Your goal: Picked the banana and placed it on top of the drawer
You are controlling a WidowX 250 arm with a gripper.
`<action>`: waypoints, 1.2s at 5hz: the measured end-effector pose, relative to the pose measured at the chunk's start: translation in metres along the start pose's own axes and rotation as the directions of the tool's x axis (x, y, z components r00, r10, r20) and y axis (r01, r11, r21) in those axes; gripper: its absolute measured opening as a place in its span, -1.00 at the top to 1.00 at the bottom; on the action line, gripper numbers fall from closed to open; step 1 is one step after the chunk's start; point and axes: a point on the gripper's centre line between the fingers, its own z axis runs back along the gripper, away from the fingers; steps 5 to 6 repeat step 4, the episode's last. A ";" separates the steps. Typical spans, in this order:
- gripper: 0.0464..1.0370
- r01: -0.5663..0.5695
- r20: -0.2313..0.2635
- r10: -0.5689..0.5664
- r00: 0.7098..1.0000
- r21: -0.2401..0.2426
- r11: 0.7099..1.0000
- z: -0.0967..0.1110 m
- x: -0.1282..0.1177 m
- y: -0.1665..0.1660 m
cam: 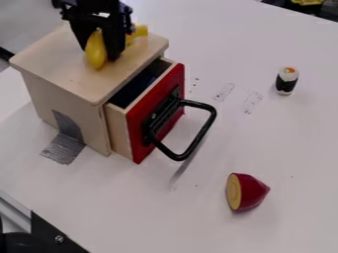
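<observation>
Gripper (99,48): at the upper left of the view, pointing down over the wooden top (56,54) of a small cabinet. Its two black fingers stand on either side of the banana (96,52) and are closed on it.

Banana: yellow, above the cabinet top toward its back part. One rounded end points down toward the near side of the view; more yellow shows past the other side of the gripper. Whether the banana bears on the wood cannot be determined.

Cabinet: pale wood, upright on a white table (297,143). The red-fronted drawer (135,123) is partly pulled out, with a dark interior visible along its upper opening. A black loop handle (206,123) projects from the drawer front. Grey tape (66,141) runs from the cabinet's side down onto the table.

Other items: a small white and black roll (286,81) with an orange and green mark on its end stands to the right, well apart from the cabinet. A cut toy vegetable (248,191), dark red with a yellowish flat face, lies at the lower right, its cut face turned to the left and its pointed end to the right. Dark smudges (252,100) mark the table between the drawer and the roll.
</observation>
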 end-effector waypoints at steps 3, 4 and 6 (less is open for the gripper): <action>-0.92 -0.063 0.066 0.065 0.996 -0.037 0.997 0.036 -0.006 -0.006; -0.92 -0.057 0.094 0.063 0.994 -0.069 0.996 0.054 -0.006 -0.010; -0.92 -0.057 0.094 0.063 0.994 -0.069 0.996 0.054 -0.006 -0.010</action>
